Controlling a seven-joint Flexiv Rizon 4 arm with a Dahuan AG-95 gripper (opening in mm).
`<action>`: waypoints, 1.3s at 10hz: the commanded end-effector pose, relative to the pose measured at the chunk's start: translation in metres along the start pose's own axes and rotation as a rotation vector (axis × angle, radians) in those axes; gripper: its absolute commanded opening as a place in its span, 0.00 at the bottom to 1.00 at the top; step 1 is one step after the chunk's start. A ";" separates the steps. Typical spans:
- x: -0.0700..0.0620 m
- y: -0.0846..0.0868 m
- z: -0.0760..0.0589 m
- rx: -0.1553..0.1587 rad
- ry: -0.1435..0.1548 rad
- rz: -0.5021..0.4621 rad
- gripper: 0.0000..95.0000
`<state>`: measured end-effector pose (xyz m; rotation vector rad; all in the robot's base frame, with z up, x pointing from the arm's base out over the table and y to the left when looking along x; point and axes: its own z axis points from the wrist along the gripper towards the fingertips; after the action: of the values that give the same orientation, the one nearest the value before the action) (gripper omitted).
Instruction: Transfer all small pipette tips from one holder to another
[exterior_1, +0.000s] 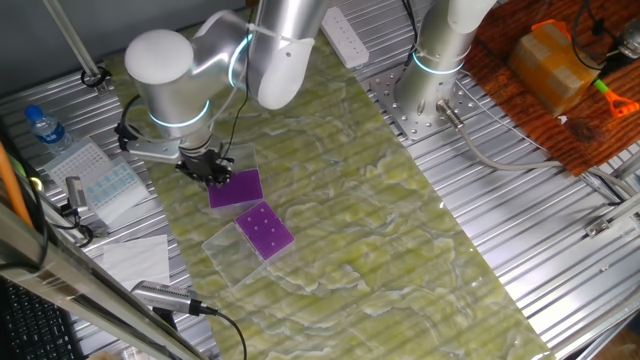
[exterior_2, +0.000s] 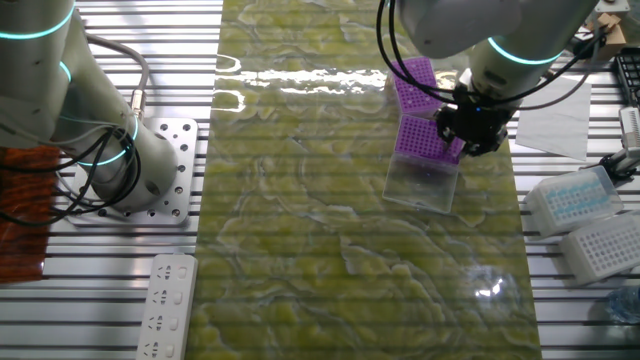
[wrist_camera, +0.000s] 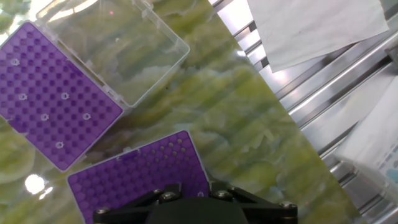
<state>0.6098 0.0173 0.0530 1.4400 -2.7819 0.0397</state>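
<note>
Small pipette tips (wrist_camera: 44, 116) in far purple rack (wrist_camera: 56, 99); gripper (exterior_1: 210, 170) low over near rack (wrist_camera: 140, 180), jaw state unclear.

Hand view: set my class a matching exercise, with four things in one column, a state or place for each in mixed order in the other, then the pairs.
Things
1. upper-left purple rack
2. lower purple rack
3. clear lid
4. white paper

States
A. only one tip visible in it
B. lies on the metal slats, off the green mat
C. holds a few scattered small pipette tips
D. see-through, the mat shows through it

Pairs: 1-C, 2-A, 3-D, 4-B
</note>
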 end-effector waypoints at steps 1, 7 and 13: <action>0.002 0.000 0.002 0.000 0.002 -0.002 0.20; 0.007 -0.002 0.007 0.002 -0.013 -0.005 0.00; 0.012 0.010 -0.025 -0.014 0.016 -0.009 0.00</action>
<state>0.5931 0.0158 0.0805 1.4393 -2.7525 0.0227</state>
